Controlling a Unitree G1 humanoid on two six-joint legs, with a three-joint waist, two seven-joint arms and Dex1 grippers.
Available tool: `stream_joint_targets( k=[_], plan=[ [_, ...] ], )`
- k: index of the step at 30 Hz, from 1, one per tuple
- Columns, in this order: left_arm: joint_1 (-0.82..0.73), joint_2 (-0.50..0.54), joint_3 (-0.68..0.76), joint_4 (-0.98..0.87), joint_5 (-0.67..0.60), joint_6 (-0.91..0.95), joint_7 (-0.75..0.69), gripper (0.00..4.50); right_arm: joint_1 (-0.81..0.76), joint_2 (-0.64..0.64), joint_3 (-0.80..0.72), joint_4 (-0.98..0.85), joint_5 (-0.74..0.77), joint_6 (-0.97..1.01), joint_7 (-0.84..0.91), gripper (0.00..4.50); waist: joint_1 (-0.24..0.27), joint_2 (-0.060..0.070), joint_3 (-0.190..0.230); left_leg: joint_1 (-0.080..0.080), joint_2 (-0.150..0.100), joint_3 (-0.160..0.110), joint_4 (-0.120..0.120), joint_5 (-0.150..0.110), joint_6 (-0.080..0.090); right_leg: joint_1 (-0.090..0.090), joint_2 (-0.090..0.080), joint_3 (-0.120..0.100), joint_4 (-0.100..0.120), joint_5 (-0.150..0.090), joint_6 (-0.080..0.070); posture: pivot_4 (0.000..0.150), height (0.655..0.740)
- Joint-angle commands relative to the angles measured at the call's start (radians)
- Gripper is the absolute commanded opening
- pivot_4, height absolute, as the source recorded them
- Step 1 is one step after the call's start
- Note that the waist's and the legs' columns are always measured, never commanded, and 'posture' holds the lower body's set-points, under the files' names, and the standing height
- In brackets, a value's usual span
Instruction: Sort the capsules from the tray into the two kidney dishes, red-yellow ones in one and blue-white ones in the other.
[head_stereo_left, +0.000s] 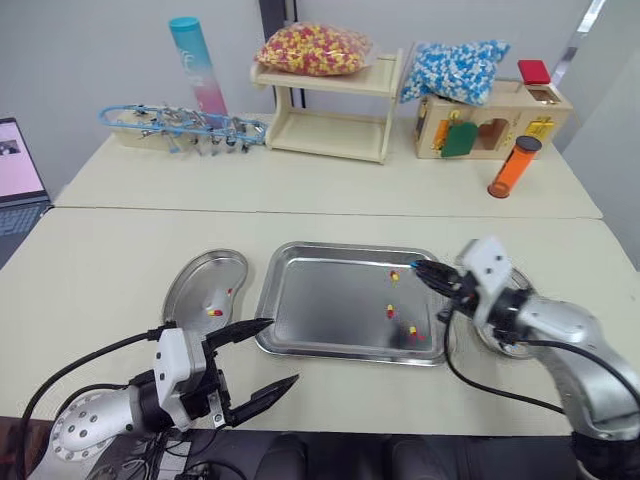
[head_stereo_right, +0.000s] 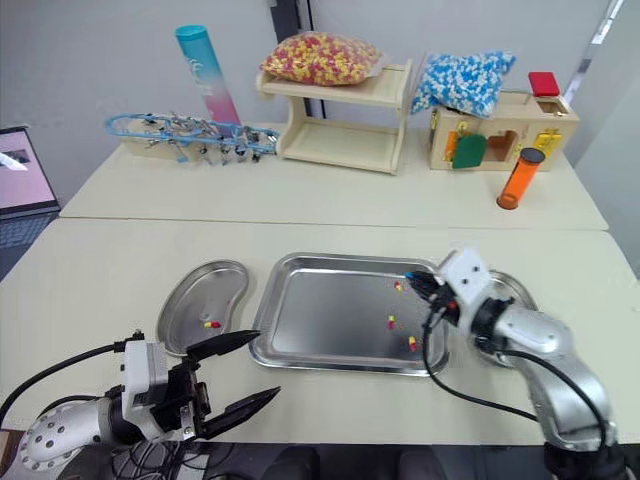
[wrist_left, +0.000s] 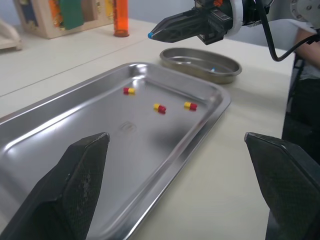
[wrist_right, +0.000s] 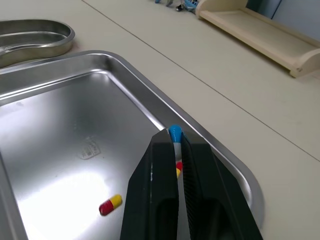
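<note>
Pinching a blue-white capsule (wrist_right: 174, 133) at the very tips of the right pincer (head_stereo_left: 422, 268), black fingers pressed together on it. Held well above the far right part of the tray (head_stereo_left: 320, 295), not touching the metal.

In the right half of the tray, lying loose and apart from one another: the far red-yellow capsule (head_stereo_left: 394, 276) well below the right pincer tips, the middle red-yellow capsule (head_stereo_left: 390, 311) nearer the robot, and the near red-yellow capsule (head_stereo_left: 412, 331) close to the near right rim.

Left of the tray on the tabletop (head_stereo_left: 100, 260), just beside it, the left kidney dish (head_stereo_left: 195, 275), with a lone red-yellow capsule (head_stereo_left: 214, 312) lying toward its near end.

Right of the tray, partly hidden behind the right arm, the right kidney dish (wrist_left: 220, 76). Inside it a bluish speck (wrist_left: 212, 69), probably a blue-white capsule, though too small to say for sure.

Over bare tabletop in front of the tray's near left corner, the left pincer (head_stereo_left: 280, 352): spread wide, holding nothing, pointing toward the tray.
</note>
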Motion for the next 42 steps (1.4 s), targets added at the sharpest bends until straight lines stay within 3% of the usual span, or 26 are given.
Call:
stream_joint_targets(
  k=[1,5,13,21,28,36,42],
  plan=[
    [-0.043,0.014,-0.053,-0.036,-0.028,0.012,-0.040,4.50,0.120,-0.077,-0.204,-0.027,0.026,-0.047,0.062,0.02,0.003,0.000,0.000,0.000,0.000,0.000,0.000,0.000,0.000,0.000,0.000,0.000,0.000,0.000,0.000,0.150,0.7400],
    [-0.114,0.011,-0.121,-0.017,-0.018,0.012,-0.074,4.50,0.252,-0.128,-0.297,0.036,0.031,-0.029,0.085,0.02,0.006,0.000,0.000,0.001,0.000,0.001,0.001,0.000,0.000,0.002,0.000,0.000,-0.001,0.000,0.000,0.150,0.7400],
    [-0.212,0.007,-0.179,0.004,-0.025,0.037,-0.088,4.50,0.343,-0.154,-0.294,0.147,-0.016,-0.079,0.083,0.02,0.000,0.001,-0.001,0.004,0.000,0.001,0.000,0.000,0.000,0.005,0.000,0.000,0.000,0.000,0.000,0.150,0.7400],
    [-0.260,0.002,-0.191,-0.019,-0.031,0.084,-0.047,4.50,0.343,-0.159,-0.294,0.190,-0.021,-0.129,0.088,2.19,0.001,0.001,-0.001,0.003,0.000,0.001,0.000,0.000,0.000,0.006,0.000,0.000,-0.001,0.000,0.000,0.150,0.7400],
    [-0.291,-0.002,-0.197,-0.027,-0.029,0.114,-0.006,4.50,0.348,-0.171,-0.334,0.203,-0.004,-0.176,0.107,4.38,0.002,0.001,-0.001,0.003,0.000,0.001,0.001,0.000,0.000,0.006,0.000,0.000,-0.001,0.000,0.000,0.150,0.7400],
    [-0.268,0.000,-0.144,-0.021,-0.019,0.118,0.056,4.50,0.420,-0.174,-0.413,0.157,0.051,-0.341,0.246,4.38,0.002,0.001,0.000,0.004,0.000,0.001,0.001,0.000,0.000,0.007,0.000,-0.001,-0.001,0.000,0.000,0.150,0.7400],
    [-0.101,-0.021,-0.028,0.001,0.039,0.053,0.113,4.50,0.603,-0.165,-0.498,0.145,0.109,-0.523,0.466,4.38,0.003,-0.001,0.000,0.004,0.000,0.000,0.000,0.000,0.000,0.008,0.000,-0.001,-0.004,0.000,0.001,0.150,0.7400]
  ],
)
